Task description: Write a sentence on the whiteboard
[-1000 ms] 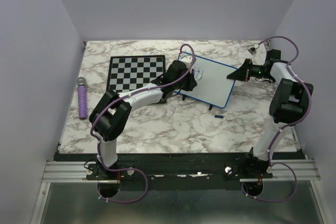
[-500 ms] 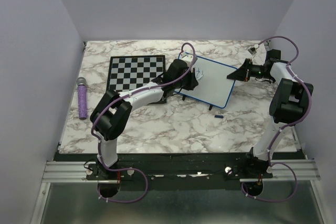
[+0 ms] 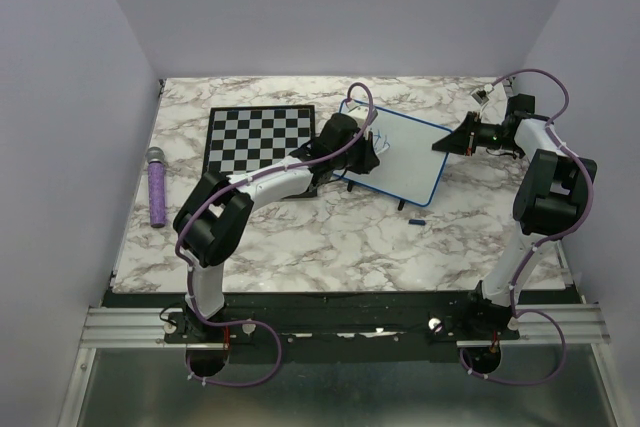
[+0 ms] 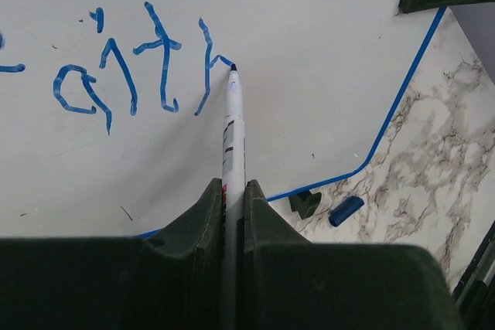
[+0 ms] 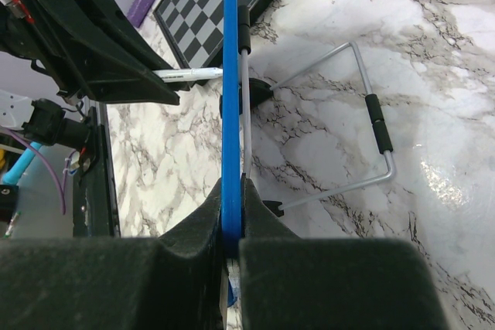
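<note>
Left wrist view: left gripper (image 4: pixel 234 188) clenched on marker (image 4: pixel 233 125), tip touching the whiteboard (image 4: pixel 325 44) at the h's arch of "Faith"; the sentence (image 4: pixel 131 71) unfinished. Blank surface runs right of the tip, along the writing line. Right gripper (image 5: pixel 232 195) clamps the whiteboard's right-edge frame.

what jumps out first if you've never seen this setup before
The blue handwriting on the whiteboard draws the eye first: "aith" shows in the left wrist view, and the marker pinched in the left arm's jaws has its tip at the h. The right arm's jaws clamp the board's blue frame from the right. A black-and-white chessboard lies just left of the board.
</note>
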